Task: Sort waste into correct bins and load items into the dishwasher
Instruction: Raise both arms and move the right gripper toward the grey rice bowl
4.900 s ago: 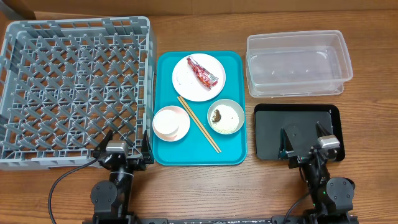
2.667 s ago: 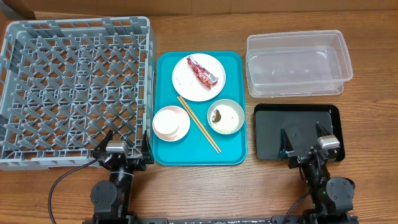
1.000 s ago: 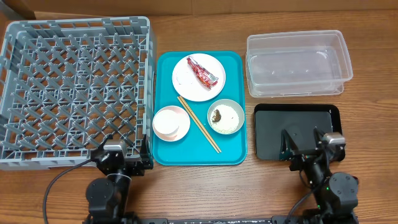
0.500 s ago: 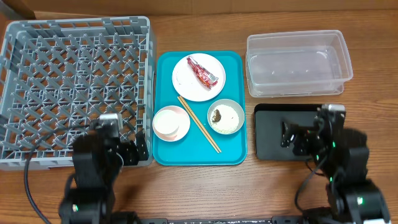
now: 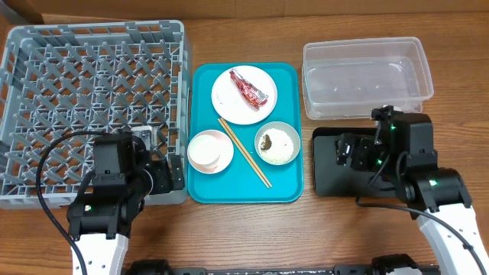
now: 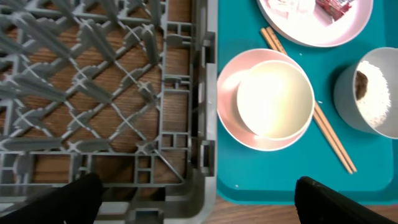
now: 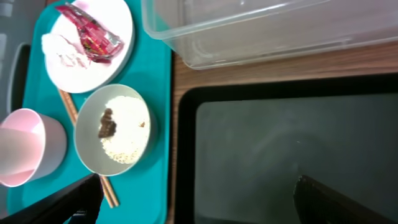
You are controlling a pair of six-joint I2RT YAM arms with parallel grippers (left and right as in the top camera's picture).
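Note:
On the teal tray point(image 5: 294, 130), a white plate point(image 5: 256, 111) carries a red foil wrapper point(image 5: 248, 88) and a white paper wad point(image 7: 59, 46). A grey bowl point(image 5: 286, 149) holds rice with a brown lump point(image 7: 107, 123). A small white cup point(image 6: 273, 99) sits inside the pink bowl point(image 6: 229, 121), with wooden chopsticks point(image 5: 244, 153) lying between the bowls. The grey dish rack point(image 5: 92, 107) stands on the left. The clear tub point(image 5: 367, 76) and the black tray point(image 5: 328, 164) are on the right. My left gripper point(image 6: 199, 205) hangs open over the rack's near right corner. My right gripper point(image 7: 196, 205) hangs open and empty over the black tray's left part.
Bare wooden table point(image 5: 306, 229) runs along the near edge. A narrow strip of wood point(image 7: 177, 74) separates the teal tray from the two bins. The rack's wall point(image 6: 202, 93) butts against the teal tray's left rim.
Both arms have turned their grippers but hardly shifted them. The left still hovers at the rack's corner and the right over the black tray. Both stay open.

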